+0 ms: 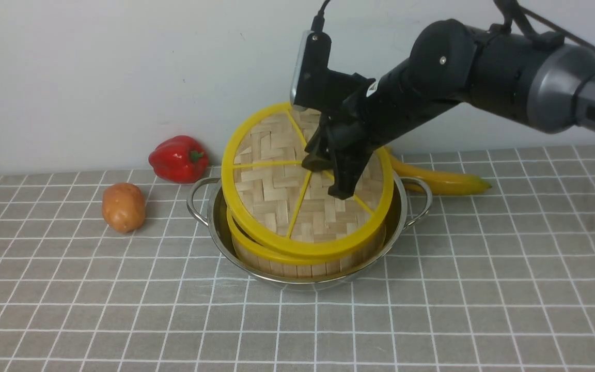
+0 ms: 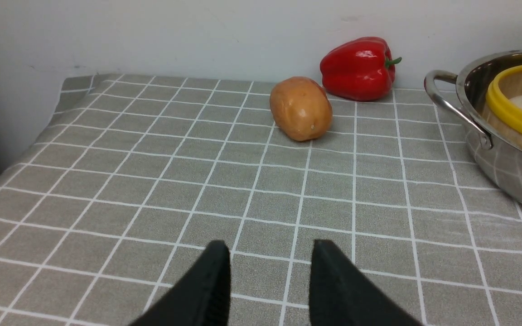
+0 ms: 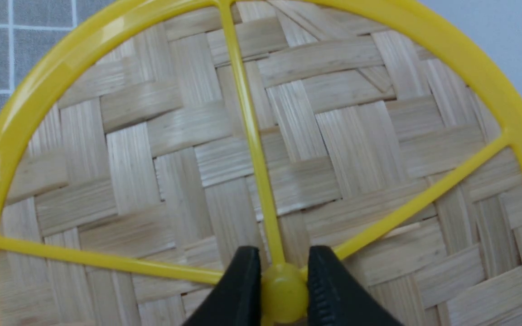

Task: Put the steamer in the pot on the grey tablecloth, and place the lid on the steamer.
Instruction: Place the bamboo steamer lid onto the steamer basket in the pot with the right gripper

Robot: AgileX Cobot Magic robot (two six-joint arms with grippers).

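The right arm [image 1: 483,67] slopes down from the bench's right edge. The right gripper [image 1: 328,173] is clenched on the hub of the tilted lid [image 1: 277,191], whose near rim rests on the steamer [image 1: 302,268] in the pot [image 1: 219,227]. The left gripper [image 2: 270,258] is released and empty.

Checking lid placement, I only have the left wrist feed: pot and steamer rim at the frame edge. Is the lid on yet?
Observer: Not flat. The lid sits tilted over the steamer, far edge raised.
Operator: What's holding it?
Observer: The right end effector, shut on the lid's yellow hub.
Operator: Anything behind the pot?
Observer: A banana lies behind the pot, on the robot's right.
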